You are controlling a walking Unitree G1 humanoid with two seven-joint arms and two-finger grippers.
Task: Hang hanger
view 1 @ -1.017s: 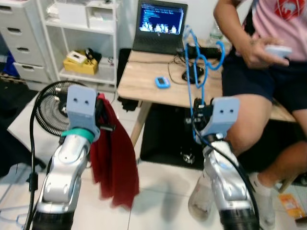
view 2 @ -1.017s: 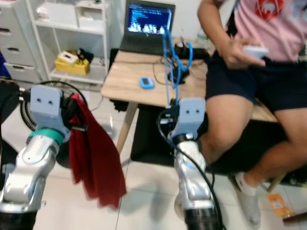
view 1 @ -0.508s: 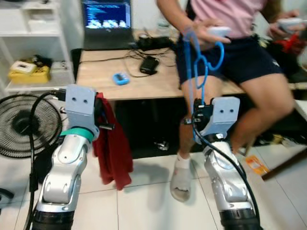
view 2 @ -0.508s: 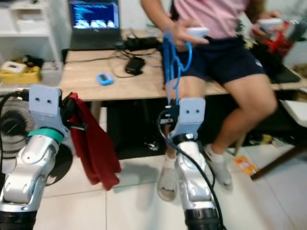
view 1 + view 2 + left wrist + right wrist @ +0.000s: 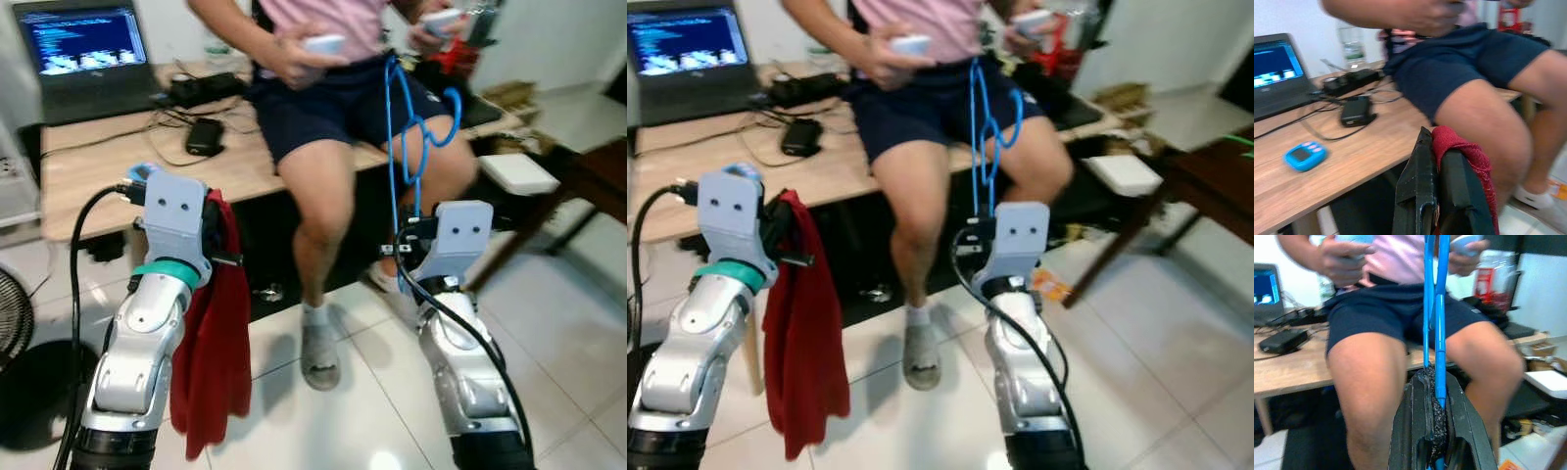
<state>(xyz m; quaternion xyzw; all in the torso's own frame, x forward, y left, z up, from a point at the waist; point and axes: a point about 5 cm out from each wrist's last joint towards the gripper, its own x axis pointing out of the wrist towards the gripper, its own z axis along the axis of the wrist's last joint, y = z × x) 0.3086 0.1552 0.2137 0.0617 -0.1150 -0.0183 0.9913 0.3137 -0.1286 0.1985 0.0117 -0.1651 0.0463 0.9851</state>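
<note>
White floor tiles (image 5: 549,323) and a wooden desk (image 5: 88,166) with a laptop (image 5: 78,49) form the background in my left eye view; a person (image 5: 333,88) sits on the desk edge. My right gripper (image 5: 409,235) is raised at chest height, forearm angled upward, and the blue hanger (image 5: 416,117) stands vertically out of it, hook sticking out to the right. My left gripper (image 5: 217,230) is raised likewise, and a red cloth (image 5: 216,343) hangs down from it beside the forearm.

Right eye view: I see the same arrangement, hanger upright in front of the person's knee (image 5: 1038,162).

Left wrist view: my two black fingers (image 5: 1415,191) are pressed together, the cloth bunched over one of them and trapped between them.

Right wrist view: my fingers (image 5: 1405,426) are closed against the hanger's twin blue bars, which rise straight out between them.
</note>
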